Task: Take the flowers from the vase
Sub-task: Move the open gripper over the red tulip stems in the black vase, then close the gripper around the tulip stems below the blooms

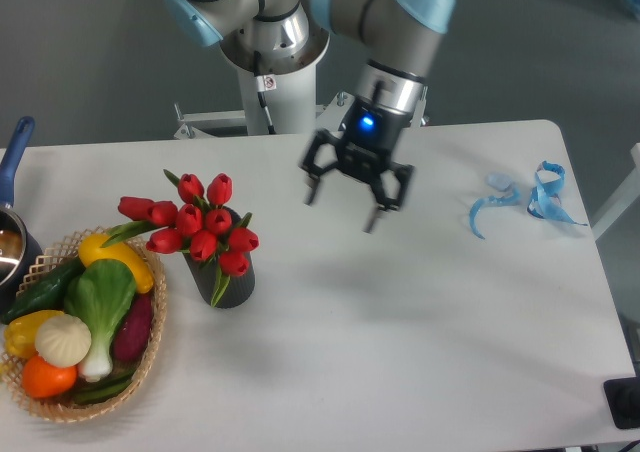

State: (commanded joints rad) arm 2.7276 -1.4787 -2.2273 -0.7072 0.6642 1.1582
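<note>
A bunch of red tulip flowers (196, 222) with green leaves stands in a small dark ribbed vase (231, 284) on the left part of the white table. My gripper (342, 207) hangs above the table to the right of the flowers, well apart from them. It is open, its dark fingers (309, 191) spread, and nothing is between them.
A wicker basket (154, 344) of vegetables sits at the front left, just beside the vase. A pot with a blue handle (16, 152) is at the left edge. A blue ribbon (530, 198) lies at the right side of the table (420, 352).
</note>
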